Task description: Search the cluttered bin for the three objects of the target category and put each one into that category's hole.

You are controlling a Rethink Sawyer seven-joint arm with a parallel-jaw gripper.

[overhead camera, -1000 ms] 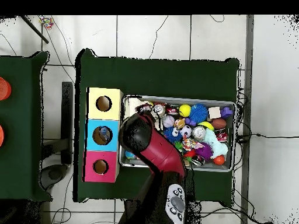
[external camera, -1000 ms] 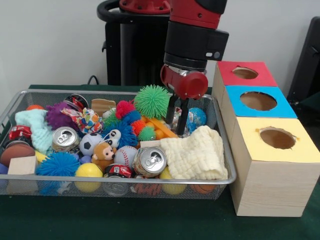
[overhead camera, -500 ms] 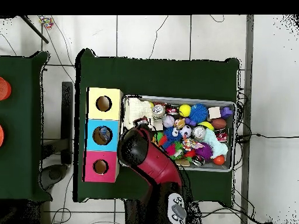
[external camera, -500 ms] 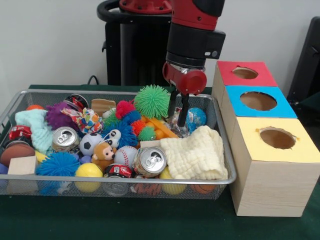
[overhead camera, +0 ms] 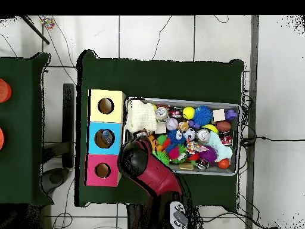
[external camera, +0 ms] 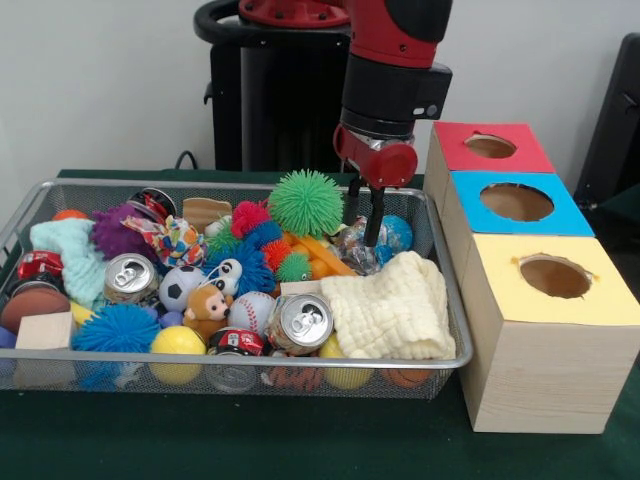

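Front view: nearest the camera, the cream cloth (external camera: 390, 305) lies heaped in the corner of the wire bin (external camera: 250, 372), and every place here is told from it. A silver can (external camera: 300, 322) touches the cloth on the side away from the boxes. On the cloth's other side, outside the bin, stands the yellow box (external camera: 560, 325) with its hole; behind that the blue box (external camera: 520, 205), and farthest the red box (external camera: 490, 150).

Just behind the cloth lie a crinkled clear thing (external camera: 357, 250) and a blue ball (external camera: 394, 233), with a green spiky ball (external camera: 305, 203) further back and away from the boxes.

The gripper (external camera: 362, 230) hangs over the spot just behind the cloth, its tips low among the toys. The fingers (external camera: 373, 220) stand a little apart, and nothing shows between them; they grip nothing.

The step in hand looks like the search and next pick, since a toy is already seen inside the blue box's hole. Which category is wanted cannot be told from these views. The likeliest object is the crinkled clear thing or the blue ball, both just below and beside the tips. The next move would call for settling around one of them, pinching it, lifting clear of the bin wall, and crossing to the matching hole.
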